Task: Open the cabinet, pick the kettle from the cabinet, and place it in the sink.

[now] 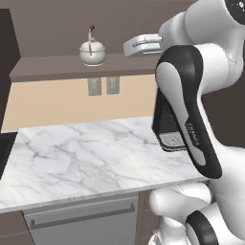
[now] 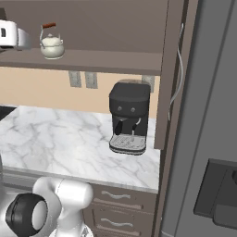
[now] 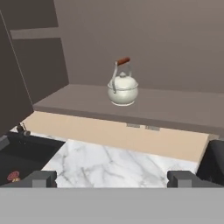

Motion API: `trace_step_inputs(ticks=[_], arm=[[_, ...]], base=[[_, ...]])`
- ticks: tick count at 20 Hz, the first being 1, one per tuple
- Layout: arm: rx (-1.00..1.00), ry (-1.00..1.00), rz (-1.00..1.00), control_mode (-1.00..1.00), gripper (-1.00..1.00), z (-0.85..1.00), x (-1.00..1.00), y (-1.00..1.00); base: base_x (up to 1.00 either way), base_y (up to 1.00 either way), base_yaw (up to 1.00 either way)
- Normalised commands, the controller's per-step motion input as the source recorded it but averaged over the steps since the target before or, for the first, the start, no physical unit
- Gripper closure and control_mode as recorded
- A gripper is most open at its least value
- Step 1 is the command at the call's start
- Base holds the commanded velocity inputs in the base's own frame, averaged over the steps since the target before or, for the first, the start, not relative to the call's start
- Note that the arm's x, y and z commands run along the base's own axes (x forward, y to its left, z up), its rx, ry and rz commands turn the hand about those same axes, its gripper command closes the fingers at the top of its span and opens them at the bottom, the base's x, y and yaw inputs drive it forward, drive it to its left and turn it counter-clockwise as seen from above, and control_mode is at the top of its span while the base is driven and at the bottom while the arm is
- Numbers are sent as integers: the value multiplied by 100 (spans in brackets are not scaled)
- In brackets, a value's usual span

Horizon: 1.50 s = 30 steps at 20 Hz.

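— How far along is the job?

— The first step looks done. The cabinet [image 2: 172,74] stands open: its door is swung out at the right side of the right base view, edge-on, with the long curved silver handle showing. The kettle [image 1: 92,51] is not yet picked; it sits upright on the brown inner shelf [image 1: 62,67], near the shelf's front edge and well in from both ends, its reddish handle arched over the lid.

— And the gripper?

— The gripper [image 3: 111,177] faces the kettle from in front of the shelf, still apart from it. Its jaws are spread as wide as they go, with nothing between them. In the left base view the white hand is just beside the kettle at shelf level.

— So what is left?

— By my reading: close in on the kettle, take hold of it, lift it off the shelf, carry it across and set it in the sink [image 3: 26,159]. The dark basin shows at the lower left of the hand view, below the shelf's left end; something small and reddish lies in it, too small to name.

— What about the counter?

— A white marble counter [image 1: 81,153] runs under the shelf, bare along its front edge. A black coffee machine [image 2: 129,118] stands toward its right end, by the open door. Wall outlets [image 1: 103,86] sit on the beige wall below the shelf. Under the counter are a grey front with a bar handle [image 1: 81,215] and brown drawers [image 2: 121,206].
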Motion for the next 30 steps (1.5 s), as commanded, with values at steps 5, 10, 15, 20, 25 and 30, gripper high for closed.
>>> trace_step_inputs(ticks=[5,10,15,20,25,30], arm=[[0,2,0,-100,-100,-3,49,23],[0,0,0,-100,-100,-2,45,18],[0,0,0,-100,-100,-8,50,18],[0,1,0,-100,-100,-10,50,23],[0,0,0,-100,-100,-7,47,17],[0,0,0,-100,-100,0,45,10]], base=[[0,0,0],[0,0,0],[0,0,0],[0,0,0],[0,0,0],[0,0,0]])
